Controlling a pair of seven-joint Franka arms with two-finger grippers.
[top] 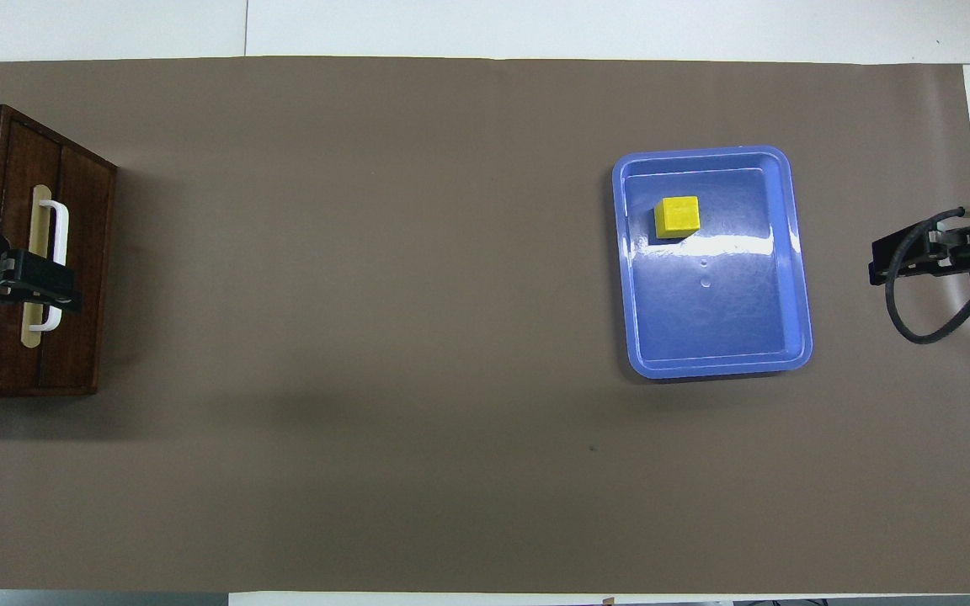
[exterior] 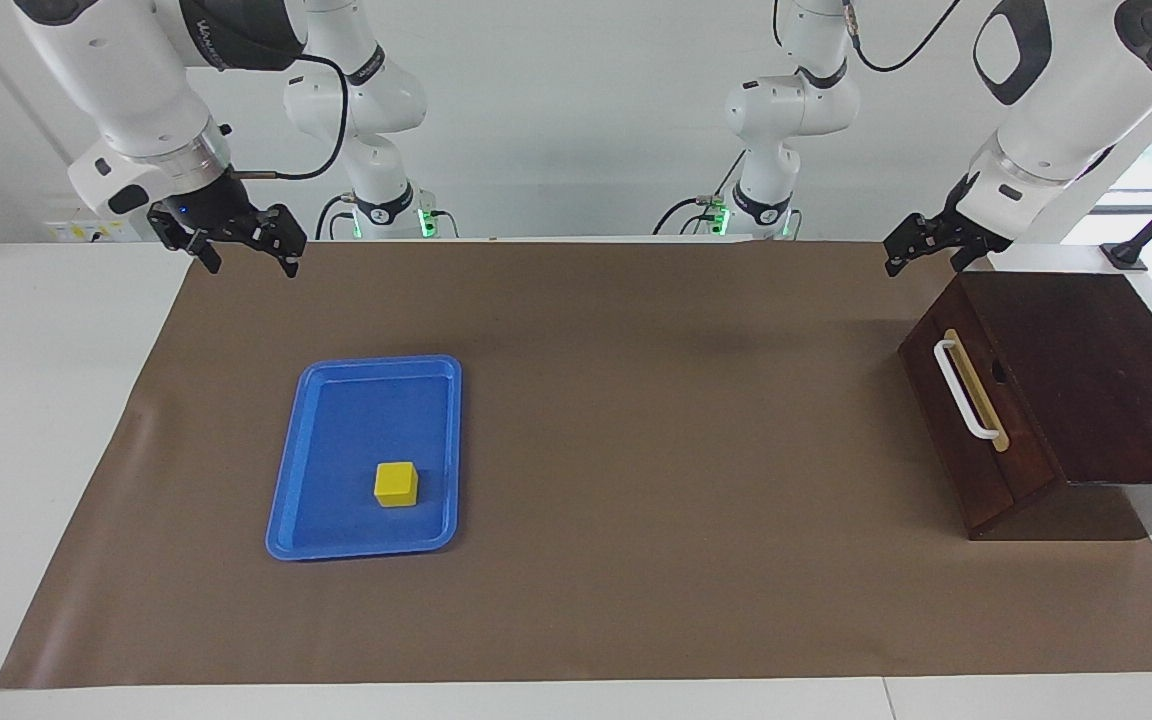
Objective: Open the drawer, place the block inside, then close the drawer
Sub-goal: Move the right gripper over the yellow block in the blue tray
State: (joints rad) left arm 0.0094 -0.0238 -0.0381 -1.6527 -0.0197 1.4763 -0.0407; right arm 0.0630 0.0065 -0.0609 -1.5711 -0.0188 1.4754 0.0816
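The dark brown wooden box stands at the left arm's end of the table, its drawer [exterior: 1018, 412] [top: 81, 219] shut. The drawer's white bar handle [exterior: 966, 392] [top: 60, 231] faces the middle of the table. The yellow block [exterior: 396, 483] [top: 676, 215] lies in a flat blue tray [exterior: 356, 420] [top: 729, 311] toward the right arm's end. My left gripper [exterior: 926, 262] [top: 47, 286] hangs open in the air over the box, touching nothing. My right gripper [exterior: 249, 262] [top: 881, 269] waits open and empty, raised over the mat's edge beside the tray.
A brown mat [exterior: 656, 450] covers most of the white table. The block sits in the part of the tray farther from the robots. A black cable [top: 914, 320] loops under the right wrist.
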